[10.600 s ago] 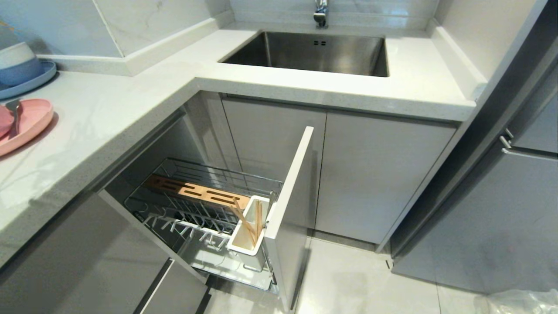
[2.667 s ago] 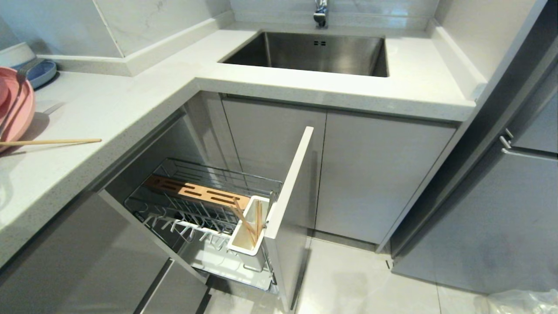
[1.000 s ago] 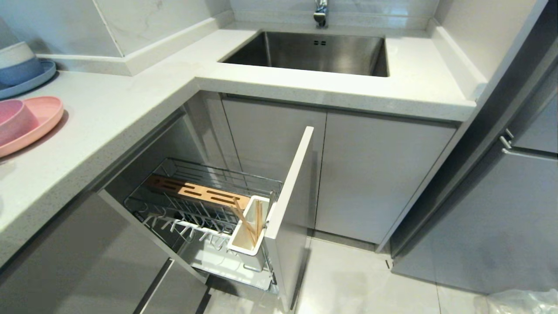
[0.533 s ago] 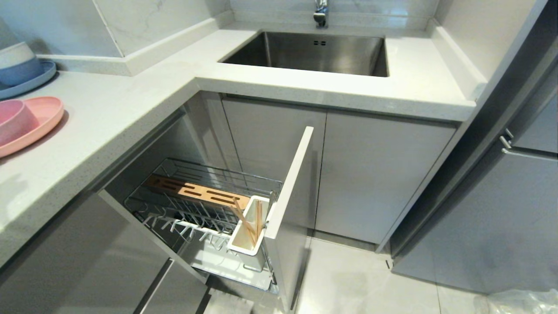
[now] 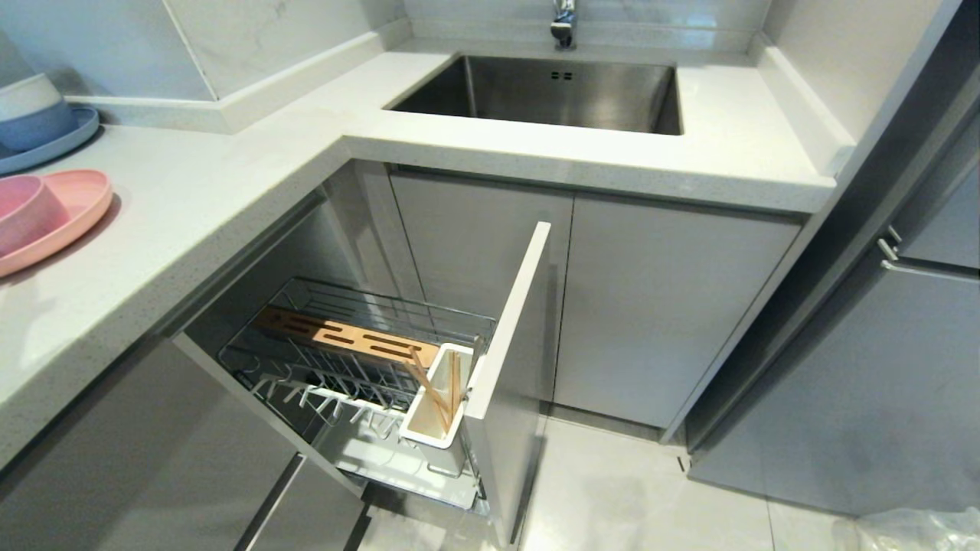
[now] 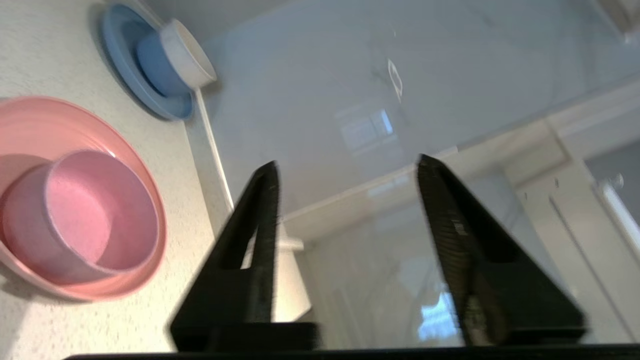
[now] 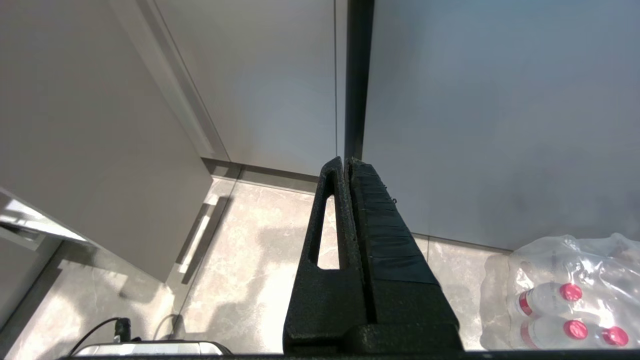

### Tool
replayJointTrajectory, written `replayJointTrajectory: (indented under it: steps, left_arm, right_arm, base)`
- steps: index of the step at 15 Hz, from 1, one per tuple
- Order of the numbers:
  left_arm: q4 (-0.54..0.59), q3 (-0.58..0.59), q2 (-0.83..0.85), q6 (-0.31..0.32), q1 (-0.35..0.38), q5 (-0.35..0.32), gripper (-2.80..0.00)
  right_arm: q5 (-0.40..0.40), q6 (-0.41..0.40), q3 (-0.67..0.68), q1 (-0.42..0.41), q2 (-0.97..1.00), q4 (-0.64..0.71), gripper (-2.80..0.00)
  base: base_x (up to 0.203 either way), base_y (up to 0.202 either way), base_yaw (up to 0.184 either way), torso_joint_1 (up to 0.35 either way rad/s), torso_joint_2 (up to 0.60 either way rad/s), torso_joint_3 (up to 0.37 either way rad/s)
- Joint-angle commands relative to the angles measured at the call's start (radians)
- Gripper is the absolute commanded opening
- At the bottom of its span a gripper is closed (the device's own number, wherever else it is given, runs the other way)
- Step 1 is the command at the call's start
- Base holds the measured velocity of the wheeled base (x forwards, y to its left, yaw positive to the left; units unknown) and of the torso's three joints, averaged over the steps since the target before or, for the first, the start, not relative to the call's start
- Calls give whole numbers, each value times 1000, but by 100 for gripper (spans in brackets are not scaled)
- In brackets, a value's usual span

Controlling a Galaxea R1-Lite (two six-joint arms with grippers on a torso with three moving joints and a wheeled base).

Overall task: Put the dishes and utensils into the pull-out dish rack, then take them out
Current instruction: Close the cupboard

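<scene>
From the head we see the bowl (image 5: 27,210) on the plate (image 5: 73,210) at the counter's (image 5: 191,191) left edge; chopsticks (image 5: 436,394) lean upright in the rack's (image 5: 344,360) holder (image 5: 432,417). Our left gripper (image 6: 345,172) gapes empty beside the plate. Our right gripper (image 7: 347,165) is pressed closed, empty, well above the floor (image 7: 240,240).

1. Head view: high, looking down on the counter (image 5: 230,176) corner and the open pull-out dish rack (image 5: 360,367).
2. Left wrist view: behind the left tool (image 6: 347,167), close over the counter; shares the pink plate (image 6: 145,200) with the head view.
3. Right wrist view: behind the right tool (image 7: 348,162), facing the floor (image 7: 250,250).
</scene>
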Motion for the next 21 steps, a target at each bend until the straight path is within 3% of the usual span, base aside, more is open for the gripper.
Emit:
replayJointTrajectory:
  steps: [1,3,6,8,10,13,18,21]
  left_arm:
    - [6,-11,-35,13,-22,0,-280]
    - [12,-4,-64,115,-59,1,-280]
    - [105,11,-114,412,-186,3,-280]
    - [292,9,-177,640,-285,23,-280]
    - [411,8,-260,723,-383,53,-280]
    - [730,-7,-348,923,-473,57,-280]
    - [1190,-68,-364,1039,-605,43,-280]
    - [1359,-94,-280,1096,-636,-54,-280]
  right_arm:
    - [0,1,2,0,0,0,-280]
    - [0,1,2,0,0,0,-280]
    - [0,1,2,0,0,0,-280]
    - [0,1,2,0,0,0,-280]
    - [0,1,2,0,0,0,-280]
    - [0,1,2,0,0,0,-280]
    - [0,1,2,0,0,0,-280]
    - [0,1,2,0,0,0,-280]
  base:
    - [0,0,0,0,0,0]
    - [0,0,0,0,0,0]
    - [0,0,0,0,0,0]
    - [0,0,0,0,0,0]
    - [0,0,0,0,0,0]
    - [0,0,0,0,0,0]
    - [0,0,0,0,0,0]
    - [0,0,0,0,0,0]
